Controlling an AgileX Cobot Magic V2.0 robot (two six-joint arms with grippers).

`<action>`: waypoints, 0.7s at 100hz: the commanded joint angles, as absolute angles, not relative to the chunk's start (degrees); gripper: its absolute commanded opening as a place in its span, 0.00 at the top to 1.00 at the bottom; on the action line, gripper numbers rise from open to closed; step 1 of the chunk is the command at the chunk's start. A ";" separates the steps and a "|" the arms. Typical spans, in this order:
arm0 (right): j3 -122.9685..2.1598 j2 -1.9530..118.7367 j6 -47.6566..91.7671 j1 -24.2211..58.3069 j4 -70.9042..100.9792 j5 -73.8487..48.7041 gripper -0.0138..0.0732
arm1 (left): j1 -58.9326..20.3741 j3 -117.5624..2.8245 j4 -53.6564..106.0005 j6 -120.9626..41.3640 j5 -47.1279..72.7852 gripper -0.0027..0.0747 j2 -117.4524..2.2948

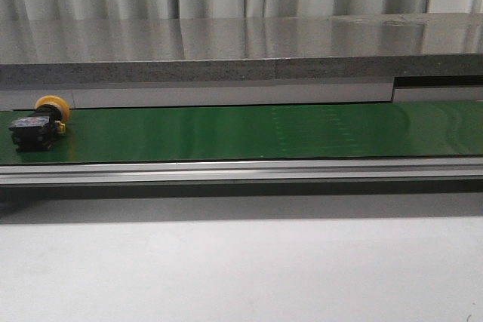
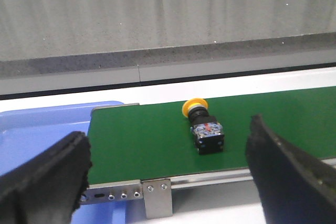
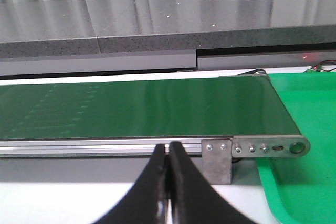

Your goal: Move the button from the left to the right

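Observation:
The button (image 1: 38,124), with a yellow-orange cap and a black boxy body, lies on its side at the left end of the green belt (image 1: 249,132). It also shows in the left wrist view (image 2: 205,128), lying on the belt (image 2: 147,140) beyond the fingers. My left gripper (image 2: 168,174) is open and empty, held on the near side of the belt, apart from the button. My right gripper (image 3: 168,153) is shut and empty, in front of the belt's right end (image 3: 157,109). Neither gripper shows in the front view.
A blue tray (image 2: 31,129) sits at the belt's left end and a green tray (image 3: 310,124) at its right end. A metal rail (image 1: 241,170) runs along the belt's near edge. A grey stone ledge (image 1: 241,50) runs behind the belt, with curtains beyond.

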State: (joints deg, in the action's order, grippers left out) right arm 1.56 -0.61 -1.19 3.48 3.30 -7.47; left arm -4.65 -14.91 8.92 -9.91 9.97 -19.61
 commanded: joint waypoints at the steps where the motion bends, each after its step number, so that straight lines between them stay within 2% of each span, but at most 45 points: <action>1: 0.75 -1.66 -1.17 3.54 3.35 -2.34 0.92 | -5.12 -15.83 9.53 -10.04 3.18 0.21 -19.85; 32: 0.75 -1.66 -1.17 3.54 3.35 -2.34 0.92 | -5.12 -15.74 9.53 -10.04 3.29 0.21 -19.85; 42: 0.75 -1.66 -1.17 3.54 3.35 -2.34 0.92 | -5.12 -15.74 9.53 -10.04 3.29 0.24 -19.85; 51: 0.75 -1.66 -1.17 3.54 3.35 -2.34 0.92 | -5.12 -15.74 9.53 -10.04 3.29 0.36 -19.85; 70: 0.75 -1.66 -1.17 3.54 3.35 -2.34 0.92 | -5.12 -15.74 9.53 -10.04 3.29 0.76 -19.85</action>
State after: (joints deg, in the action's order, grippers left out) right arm 1.56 -0.61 -1.19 3.48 3.30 -7.47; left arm -4.65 -14.23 8.92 -9.91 8.22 -19.61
